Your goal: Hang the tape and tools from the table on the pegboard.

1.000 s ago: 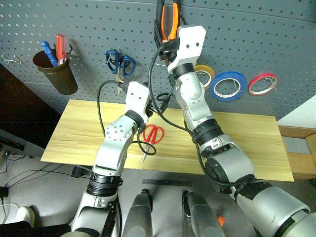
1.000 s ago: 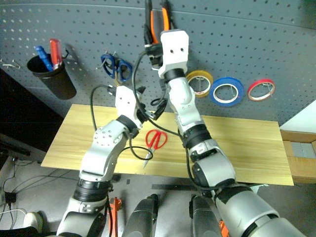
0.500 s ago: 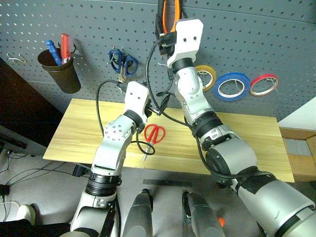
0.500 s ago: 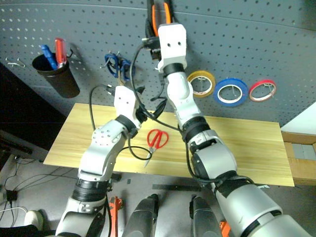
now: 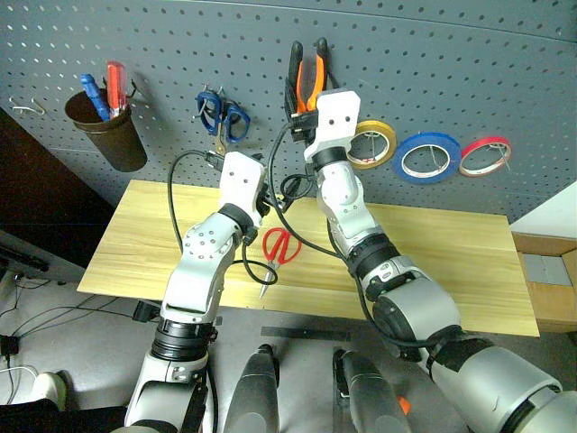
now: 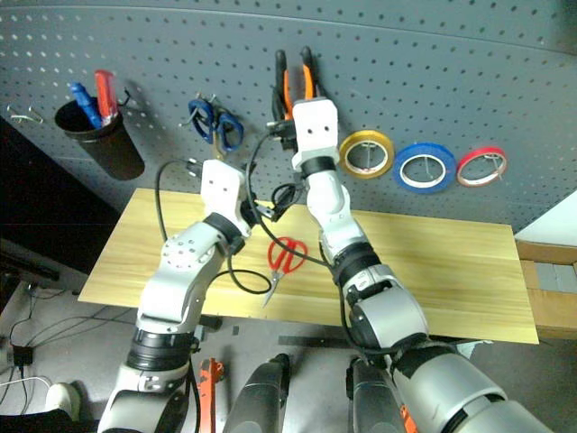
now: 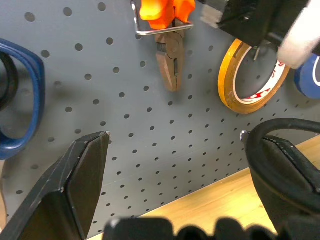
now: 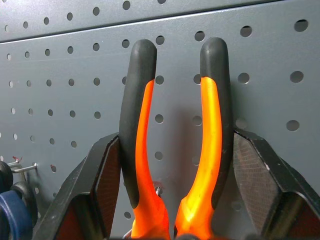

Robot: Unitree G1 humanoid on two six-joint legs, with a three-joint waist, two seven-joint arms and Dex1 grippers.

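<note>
The orange-and-black pliers (image 8: 145,125) stand handles-up against the dark grey pegboard (image 5: 487,72). My right gripper (image 8: 175,200) is shut on them, one finger pressed on the outside of each handle. In the left wrist view the pliers' jaws (image 7: 170,60) hang down through a wire hook (image 7: 160,29). Just below them my left gripper (image 7: 175,135) is open and holds nothing, facing the board. The red-handled scissors (image 5: 280,245) lie on the light wood table (image 5: 451,262) between my arms. The blue tape (image 5: 427,156) hangs on the board to the right.
A brown cup (image 5: 104,131) with blue and red handles in it hangs at the board's left. Blue-handled scissors (image 5: 221,113) hang left of the pliers. A yellow roll (image 5: 372,144) and a red roll (image 5: 484,155) flank the blue tape. A black cable (image 5: 257,271) loops over the table.
My right gripper has come down the pegboard with the pliers, so their handles now stand lower. The left arm has kept its place.
</note>
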